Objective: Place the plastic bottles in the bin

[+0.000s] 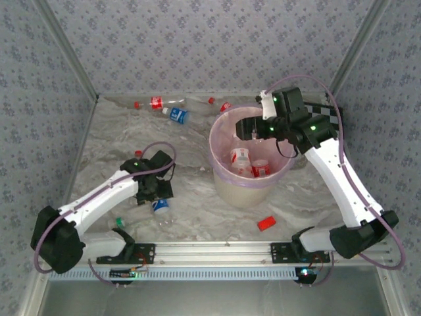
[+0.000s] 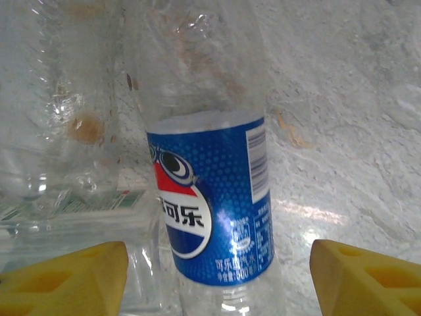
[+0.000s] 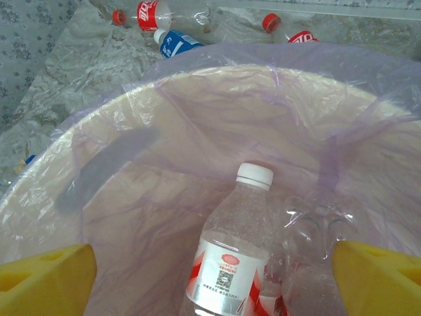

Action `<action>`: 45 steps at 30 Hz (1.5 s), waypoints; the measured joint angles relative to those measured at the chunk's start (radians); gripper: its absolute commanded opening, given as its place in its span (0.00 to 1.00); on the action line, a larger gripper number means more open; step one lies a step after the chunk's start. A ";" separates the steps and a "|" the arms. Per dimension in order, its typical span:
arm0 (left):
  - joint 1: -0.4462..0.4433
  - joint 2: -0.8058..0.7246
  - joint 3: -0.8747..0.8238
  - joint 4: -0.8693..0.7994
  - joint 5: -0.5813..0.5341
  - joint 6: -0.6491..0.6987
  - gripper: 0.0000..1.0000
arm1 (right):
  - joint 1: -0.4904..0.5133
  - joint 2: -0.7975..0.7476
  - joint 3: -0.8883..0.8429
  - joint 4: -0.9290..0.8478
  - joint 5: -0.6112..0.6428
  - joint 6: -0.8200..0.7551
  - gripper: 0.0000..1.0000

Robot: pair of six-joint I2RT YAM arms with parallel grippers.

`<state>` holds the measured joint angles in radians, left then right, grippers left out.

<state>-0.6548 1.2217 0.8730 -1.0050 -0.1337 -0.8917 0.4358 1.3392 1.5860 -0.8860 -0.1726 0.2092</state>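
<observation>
Here, at lower left of the top view, the left gripper [image 2: 218,245] straddles a clear blue-labelled plastic bottle [image 2: 207,217], fingers wide and not touching it. The right gripper [image 3: 214,247] hangs wide open above the round cream pink-lined bin [image 1: 243,189], with a white-capped clear bottle [image 3: 230,263] inside.

The left gripper [image 2: 217,284] hangs low over the marbled grey-white table [image 2: 355,131], its yellow fingers [image 2: 72,276] standing wide apart. Between them lies a clear plastic bottle [image 2: 210,217] with a blue label bearing a red, white and blue round logo and a barcode. There is a gap between the bottle and each finger. Just to its left lie two more clear bottles [image 2: 59,131], one crumpled, with brownish spots, and below it one with a green-and-white label. To the right, the table is bare.
</observation>
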 measured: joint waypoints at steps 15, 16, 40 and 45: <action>0.000 0.153 -0.059 0.184 0.017 -0.027 0.60 | -0.056 -0.057 -0.052 0.024 -0.011 -0.001 0.93; 0.000 0.163 -0.059 0.193 0.018 -0.027 0.58 | -0.058 -0.057 -0.054 0.024 -0.012 -0.002 0.93; 0.238 -0.237 0.106 0.544 0.338 0.170 0.35 | -0.033 -0.084 0.031 0.240 -0.363 0.059 0.92; 0.251 -0.254 0.098 0.794 0.526 0.180 0.35 | 0.105 0.023 0.175 0.287 -0.374 0.064 0.92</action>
<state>-0.4042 0.9676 0.9710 -0.2111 0.3923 -0.7120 0.5411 1.3624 1.7607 -0.5987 -0.5465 0.2733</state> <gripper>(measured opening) 0.386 0.916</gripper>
